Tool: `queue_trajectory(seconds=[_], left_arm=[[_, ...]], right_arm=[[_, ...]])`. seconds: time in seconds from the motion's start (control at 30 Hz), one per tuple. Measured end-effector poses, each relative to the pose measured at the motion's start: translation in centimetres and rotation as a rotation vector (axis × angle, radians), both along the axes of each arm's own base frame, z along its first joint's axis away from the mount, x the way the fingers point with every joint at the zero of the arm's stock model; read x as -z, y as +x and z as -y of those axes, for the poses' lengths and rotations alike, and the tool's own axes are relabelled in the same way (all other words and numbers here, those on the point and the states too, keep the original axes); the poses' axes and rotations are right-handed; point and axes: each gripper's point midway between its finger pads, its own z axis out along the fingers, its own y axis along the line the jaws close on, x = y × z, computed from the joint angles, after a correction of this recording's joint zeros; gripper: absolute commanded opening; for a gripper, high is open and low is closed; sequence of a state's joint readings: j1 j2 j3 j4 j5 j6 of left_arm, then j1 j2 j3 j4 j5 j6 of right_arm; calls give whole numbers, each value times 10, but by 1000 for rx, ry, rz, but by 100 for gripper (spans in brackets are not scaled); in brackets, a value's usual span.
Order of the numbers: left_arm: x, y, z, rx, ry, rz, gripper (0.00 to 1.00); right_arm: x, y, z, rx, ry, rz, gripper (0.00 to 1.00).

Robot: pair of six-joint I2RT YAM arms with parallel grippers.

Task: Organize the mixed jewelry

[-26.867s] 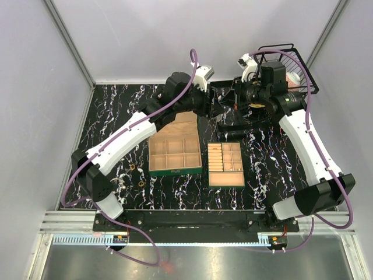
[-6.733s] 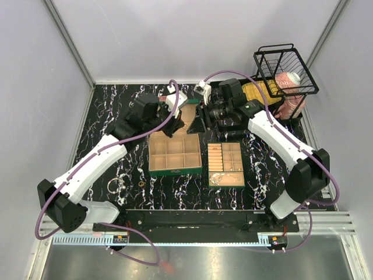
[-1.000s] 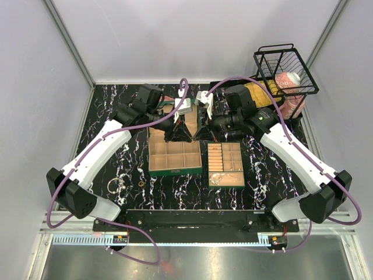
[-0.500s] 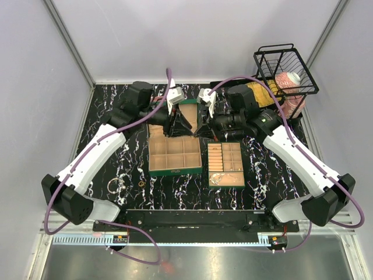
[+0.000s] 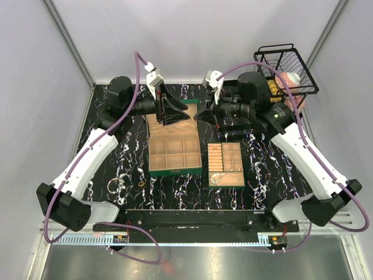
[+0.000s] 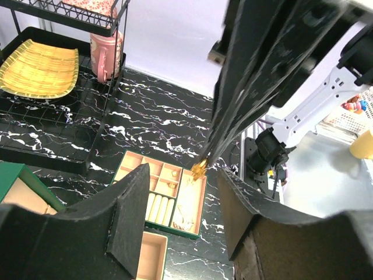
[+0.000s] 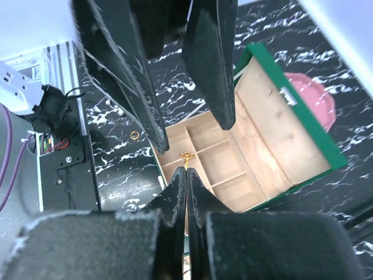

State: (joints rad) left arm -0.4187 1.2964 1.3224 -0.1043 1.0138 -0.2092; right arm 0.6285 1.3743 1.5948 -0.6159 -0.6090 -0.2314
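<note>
The right gripper (image 7: 186, 172) is pinching a small gold piece (image 7: 185, 156) at the very tips of its thin black fingers, jaws pressed together on it. It is holding the piece in the air over the rear of the green box (image 5: 175, 171). The left gripper (image 6: 182, 179) is facing it tip to tip with its jaws spread wide — the gold piece is hanging just beyond the gap between its matte, wedge-shaped fingers (image 6: 128, 221).

The box is lying open with its lid leaning back, thin straight walls dividing its tan lining into square compartments. The small tan tray (image 5: 235, 156) is sitting just beside it on the right, a narrow strip of black, white-veined table (image 5: 116, 149) showing between them. The tray is showing long slots and a pale tangle of chain (image 5: 224, 178) in its near compartment.

A gold ring (image 5: 141, 184) and a thin silver hoop (image 5: 115, 186) are lying on the table left of the box, well apart from both grippers. A black wire basket (image 5: 274, 61) is standing at the far right corner.
</note>
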Motion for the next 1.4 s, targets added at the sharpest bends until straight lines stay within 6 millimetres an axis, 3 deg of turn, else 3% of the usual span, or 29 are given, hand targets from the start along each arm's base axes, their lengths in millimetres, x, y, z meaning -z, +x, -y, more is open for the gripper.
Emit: queue_trajectory(seconds=[0.17, 0.33, 0.47, 0.8, 1.17, 1.4], left_arm=[[-10, 6, -2, -20, -52, -31, 56], [-26, 7, -3, -21, -115, -41, 57], [-31, 7, -3, -14, -163, -58, 56], [-39, -2, -3, 31, -253, -86, 38], [-35, -3, -2, 41, -261, -87, 35], [-36, -4, -3, 43, -266, -85, 20]], right_arm=[[-47, 0, 1, 6, 66, 94, 0], [-72, 1, 0, 13, 104, 131, 0], [-73, 6, -3, 23, 115, 113, 0], [-63, 15, -13, 40, 123, 30, 0], [-76, 10, -16, 22, 162, 26, 0], [-77, 10, -16, 22, 167, 23, 0]])
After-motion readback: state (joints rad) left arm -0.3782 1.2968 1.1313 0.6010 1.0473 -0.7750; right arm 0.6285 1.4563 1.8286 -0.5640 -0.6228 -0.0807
